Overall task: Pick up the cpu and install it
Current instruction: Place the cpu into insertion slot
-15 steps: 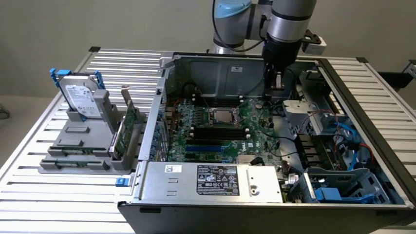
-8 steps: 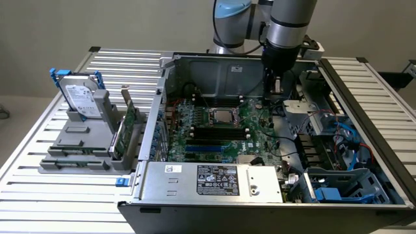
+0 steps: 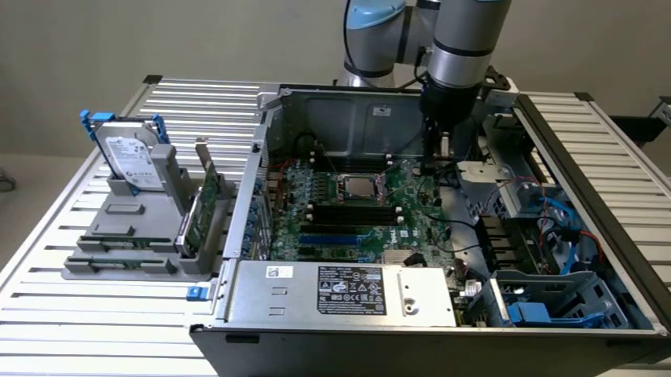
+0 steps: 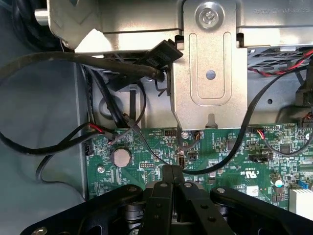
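The jaws are pressed together, empty, over the green motherboard (image 4: 230,161).

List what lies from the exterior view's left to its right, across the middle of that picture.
Silver rectangular hard drive with blue handles → upright green circuit card → small silver square cpu → black gripper → blue cables.
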Controlling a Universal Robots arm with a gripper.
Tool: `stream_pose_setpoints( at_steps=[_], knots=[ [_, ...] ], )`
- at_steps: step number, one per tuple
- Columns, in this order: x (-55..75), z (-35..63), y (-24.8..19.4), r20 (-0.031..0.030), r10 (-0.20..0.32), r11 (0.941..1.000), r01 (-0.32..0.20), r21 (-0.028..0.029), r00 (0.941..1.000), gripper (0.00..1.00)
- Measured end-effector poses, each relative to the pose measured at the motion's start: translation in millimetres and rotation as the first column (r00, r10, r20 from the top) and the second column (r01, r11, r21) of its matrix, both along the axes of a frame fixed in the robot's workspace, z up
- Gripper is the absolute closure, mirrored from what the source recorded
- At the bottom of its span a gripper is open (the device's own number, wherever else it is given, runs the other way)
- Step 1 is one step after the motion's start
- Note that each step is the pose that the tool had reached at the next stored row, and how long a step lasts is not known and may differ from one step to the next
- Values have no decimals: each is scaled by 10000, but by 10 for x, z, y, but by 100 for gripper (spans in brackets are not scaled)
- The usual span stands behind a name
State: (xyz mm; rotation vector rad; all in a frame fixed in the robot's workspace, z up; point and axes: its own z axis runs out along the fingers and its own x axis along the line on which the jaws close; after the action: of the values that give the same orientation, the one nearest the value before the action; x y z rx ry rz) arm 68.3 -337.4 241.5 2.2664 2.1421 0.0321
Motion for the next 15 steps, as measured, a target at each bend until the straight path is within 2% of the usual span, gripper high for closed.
stream_pose_setpoints(
  at_steps=[3, 4, 5, 7, 10, 15],
  knots=[
    [-1, -54, 0, -12, -1, 10000, 1, 0, 10000, 89],
    [-1, -64, 0, -38, 0, 10000, 0, 0, 10000, 89],
    [-1, -65, 0, -119, 0, 10000, 0, -2, 9999, 89],
    [-1, -66, 0, -458, 0, 10000, 1, 1, 9989, 89],
    [-1, -66, 0, -1014, 0, 10000, 0, 0, 9948, 89],
    [-2, -66, 0, -1903, 0, 10000, 0, 0, 9817, 89]
  ],
)
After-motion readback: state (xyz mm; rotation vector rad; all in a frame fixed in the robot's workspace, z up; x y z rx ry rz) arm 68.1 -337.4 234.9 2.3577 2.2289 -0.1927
